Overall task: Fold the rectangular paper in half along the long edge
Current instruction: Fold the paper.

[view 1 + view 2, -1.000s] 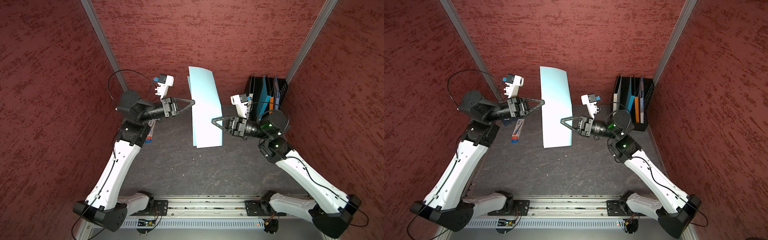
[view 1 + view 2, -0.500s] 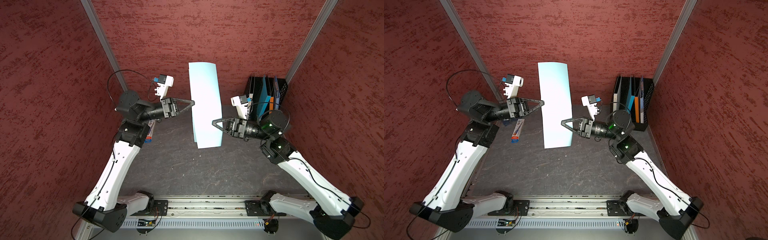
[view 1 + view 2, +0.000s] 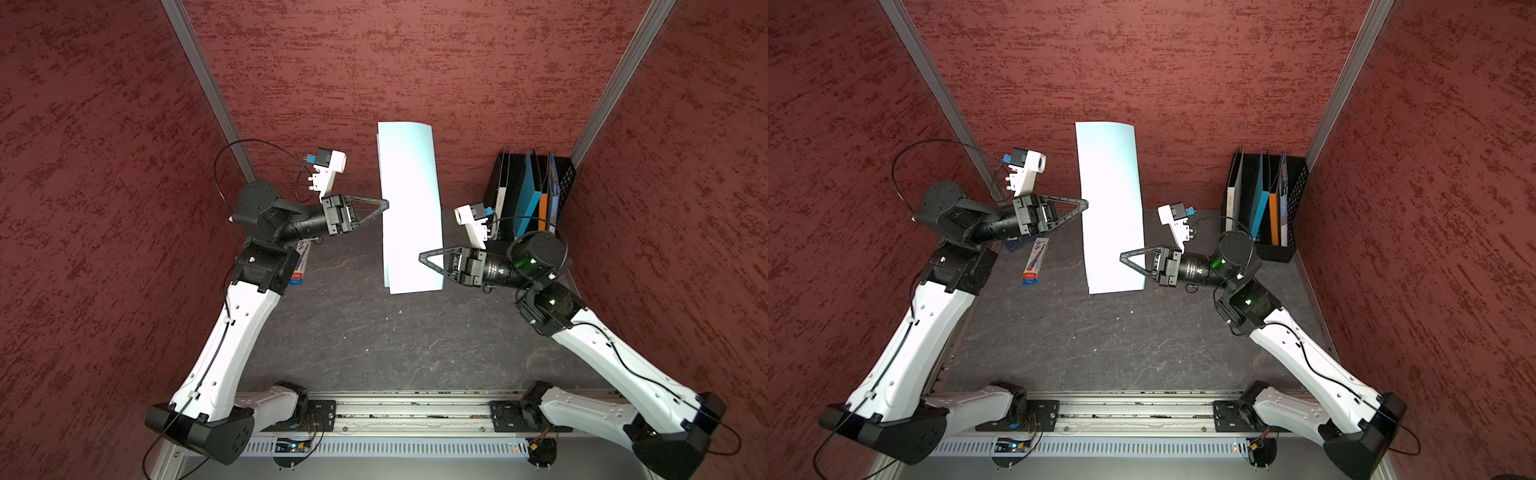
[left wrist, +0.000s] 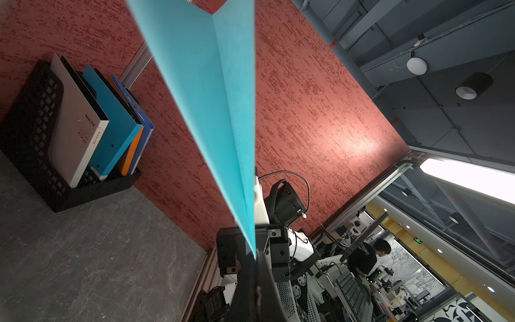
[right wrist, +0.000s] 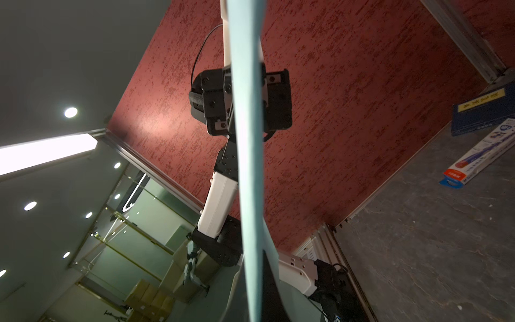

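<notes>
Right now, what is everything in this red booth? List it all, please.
rectangular paper: one, pale blue, folded lengthwise, held in the air between both grippers.
file rack: one, black, far corner on the right arm's side.
books and folders: several, grey-white, blue, orange, standing in the rack.
booklet: one, navy with yellow label, on the table near the left arm.
slim box: one, white, blue and red, by the booklet.
table: one, dark grey.
left gripper: one, black, shut on the paper's edge.
right gripper: one, black, shut on the opposite edge.
</notes>
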